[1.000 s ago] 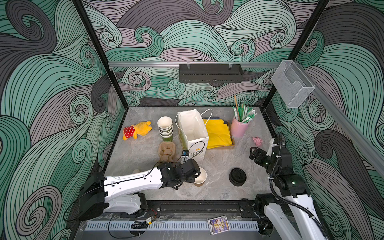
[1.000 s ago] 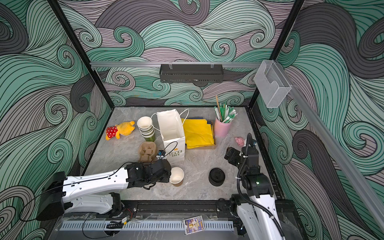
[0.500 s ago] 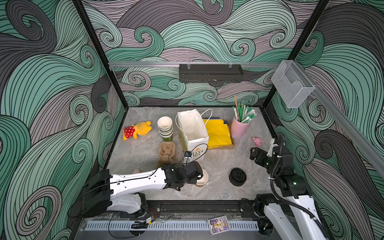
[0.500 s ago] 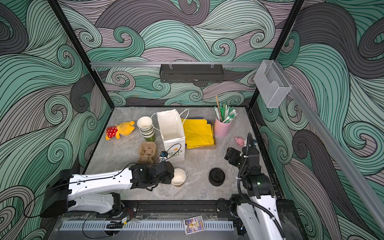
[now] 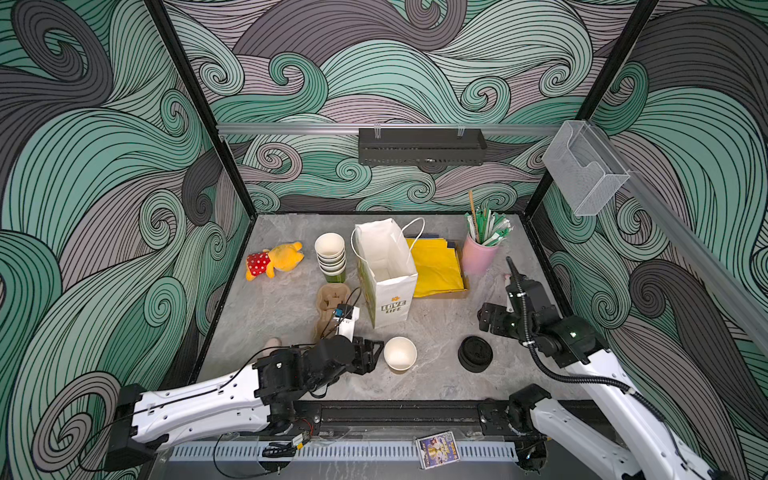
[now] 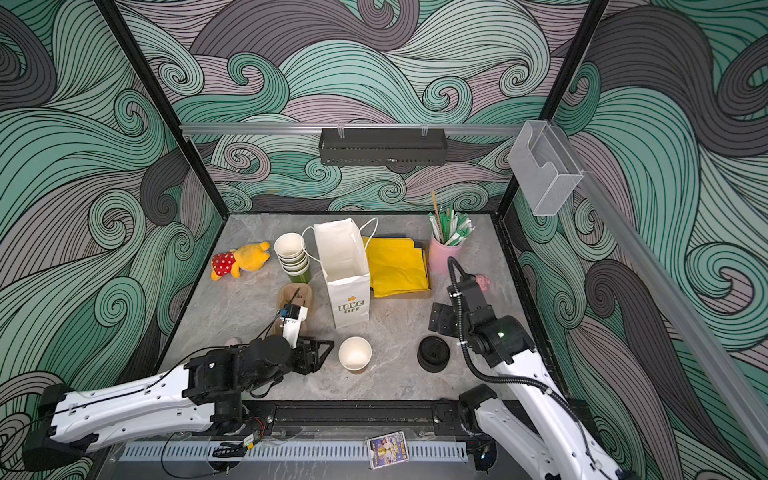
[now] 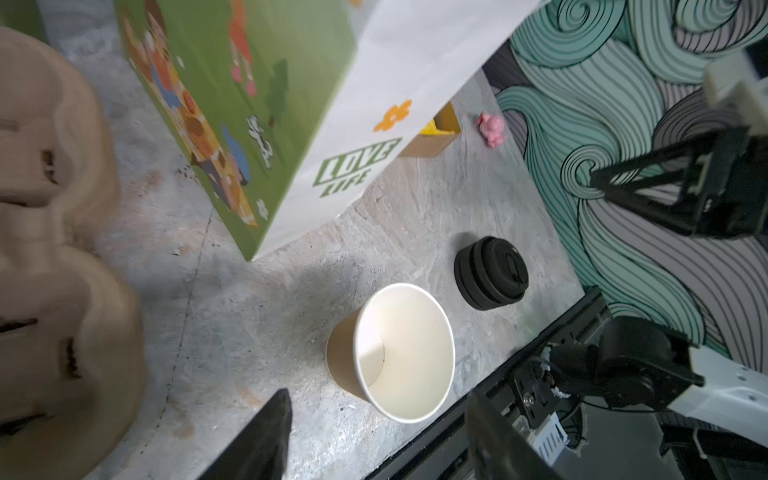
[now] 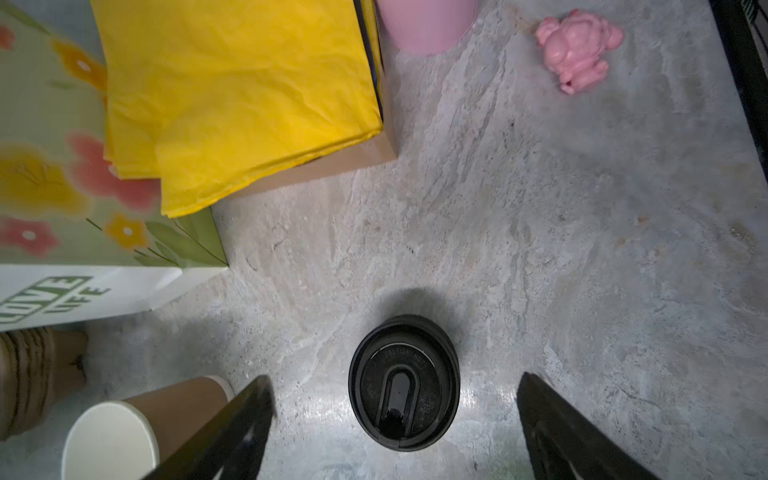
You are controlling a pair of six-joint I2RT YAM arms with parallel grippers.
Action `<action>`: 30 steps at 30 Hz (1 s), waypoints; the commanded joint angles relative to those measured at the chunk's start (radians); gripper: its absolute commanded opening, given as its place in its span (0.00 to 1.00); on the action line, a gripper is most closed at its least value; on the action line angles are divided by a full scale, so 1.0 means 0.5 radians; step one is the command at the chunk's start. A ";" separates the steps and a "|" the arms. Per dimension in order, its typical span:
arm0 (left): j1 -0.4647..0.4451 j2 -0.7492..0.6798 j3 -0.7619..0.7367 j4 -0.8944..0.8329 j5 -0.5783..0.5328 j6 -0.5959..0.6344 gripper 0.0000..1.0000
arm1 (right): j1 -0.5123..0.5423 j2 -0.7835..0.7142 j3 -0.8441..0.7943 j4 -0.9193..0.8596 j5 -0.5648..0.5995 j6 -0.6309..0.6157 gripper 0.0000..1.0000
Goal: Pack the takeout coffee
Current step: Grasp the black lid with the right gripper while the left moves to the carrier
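Left gripper (image 5: 373, 354) is sitting open and empty in front of the paper bag (image 5: 388, 286), off its left corner. Its tips are just beside the tan cup (image 5: 400, 353), not touching it. We're seeing that cup standing upright and lidless, straight in front of the bag and apart from it. Further right, also in front of the bag, the black lid stack (image 5: 476, 353) is waiting. Right gripper (image 5: 487, 319) is hovering over the stack, jaws spread wide, gripping nothing. We're reading this as the lidding step, with the bag looking empty from above. Next, we're guessing, right is dropping onto the top lid and peeling off just one while left is backing away from the cup.
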 commanded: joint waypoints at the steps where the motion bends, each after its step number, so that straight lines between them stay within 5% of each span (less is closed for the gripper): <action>1: -0.004 -0.239 -0.116 -0.024 -0.357 -0.022 0.70 | 0.234 0.156 0.037 -0.322 0.251 0.282 0.92; 10: 0.011 -0.636 -0.328 -0.019 -0.655 -0.113 0.71 | 0.428 0.397 -0.144 -0.187 0.219 0.708 0.95; 30: 0.029 -0.411 -0.300 0.110 -0.629 -0.111 0.71 | 0.332 0.524 -0.418 0.178 0.031 0.873 0.83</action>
